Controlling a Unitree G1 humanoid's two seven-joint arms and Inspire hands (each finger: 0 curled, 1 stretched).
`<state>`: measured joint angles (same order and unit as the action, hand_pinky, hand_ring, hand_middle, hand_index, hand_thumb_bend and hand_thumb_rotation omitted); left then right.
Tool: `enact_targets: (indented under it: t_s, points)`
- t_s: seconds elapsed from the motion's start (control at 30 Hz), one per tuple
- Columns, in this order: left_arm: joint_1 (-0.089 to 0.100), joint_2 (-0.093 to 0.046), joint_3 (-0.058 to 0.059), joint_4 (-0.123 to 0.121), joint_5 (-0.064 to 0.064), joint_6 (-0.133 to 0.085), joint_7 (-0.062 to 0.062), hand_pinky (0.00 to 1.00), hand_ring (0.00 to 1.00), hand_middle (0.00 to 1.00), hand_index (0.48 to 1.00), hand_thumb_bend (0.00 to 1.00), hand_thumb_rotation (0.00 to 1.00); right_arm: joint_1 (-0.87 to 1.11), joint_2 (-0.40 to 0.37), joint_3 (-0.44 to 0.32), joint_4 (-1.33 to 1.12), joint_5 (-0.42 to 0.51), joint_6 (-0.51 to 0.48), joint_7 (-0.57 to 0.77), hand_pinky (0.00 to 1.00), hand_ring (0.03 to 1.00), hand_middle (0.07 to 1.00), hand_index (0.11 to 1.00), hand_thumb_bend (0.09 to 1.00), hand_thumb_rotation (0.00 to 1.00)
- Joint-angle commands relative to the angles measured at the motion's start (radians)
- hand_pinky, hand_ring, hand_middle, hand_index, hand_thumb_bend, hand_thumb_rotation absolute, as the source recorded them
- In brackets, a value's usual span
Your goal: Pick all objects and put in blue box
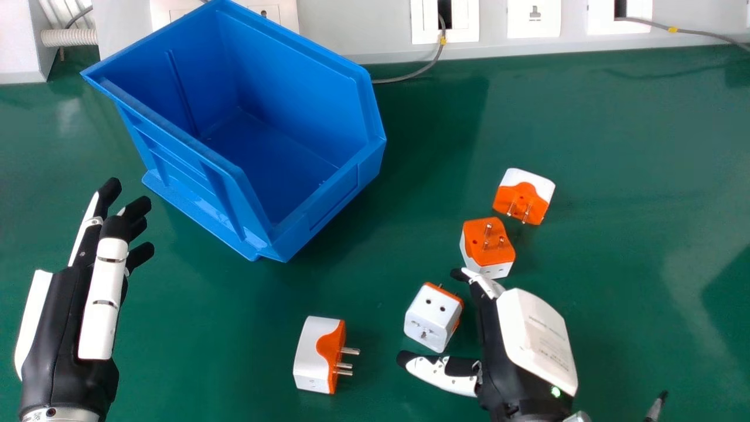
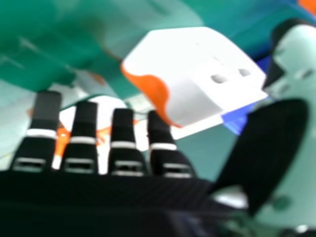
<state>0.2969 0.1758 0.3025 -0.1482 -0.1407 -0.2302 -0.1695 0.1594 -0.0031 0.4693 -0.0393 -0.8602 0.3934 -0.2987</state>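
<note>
- Nearest the camera, the robot's right hand is open, its fingers extended and its thumb apart, gripping nothing.
- Between thumb and fingers sits the socketed adapter, resting on the green table; if the fingers close unevenly, its slanted body could pivot and squirt out past the thumb.
- Just beyond the fingertips stands the orange-topped adapter; whether they touch it cannot be told. A sweeping close could nudge it, or snag both pieces in a poor grip.
- Near that one is the far adapter, likely to be shoved if its neighbour is pushed.
- Off toward the robot's left lies the side-lying adapter, prongs toward the right hand; a low sideways carry might knock it.
- Farther out, the blue box has raised walls; too little lift could strike one and drop the load outside.
- Beside the box, the left hand is relaxed and empty; a wide swing could meet it.
</note>
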Motion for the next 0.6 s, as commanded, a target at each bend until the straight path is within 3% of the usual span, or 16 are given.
enact_targets:
  t_s: [0.0, 0.23, 0.57]
  points:
    - [-0.004, 0.010, 0.009, -0.025, -0.009, -0.014, 0.001, 0.89, 0.93, 0.91, 0.962, 0.45, 1.00, -0.016, 0.008, 0.006, 0.004, -0.005, 0.016, 0.007, 0.70, 0.815, 0.852, 0.819, 0.579, 0.33]
    - [-0.004, 0.010, 0.007, -0.031, -0.002, -0.008, 0.005, 0.89, 0.93, 0.91, 0.962, 0.46, 1.00, -0.053, 0.005, 0.016, 0.031, -0.012, 0.056, 0.026, 0.71, 0.822, 0.858, 0.826, 0.580, 0.34]
    - [-0.007, 0.008, 0.006, -0.032, -0.005, -0.002, 0.006, 0.89, 0.93, 0.91, 0.962, 0.45, 1.00, -0.098, 0.019, 0.023, 0.066, -0.011, 0.113, 0.042, 0.71, 0.829, 0.864, 0.835, 0.580, 0.33]
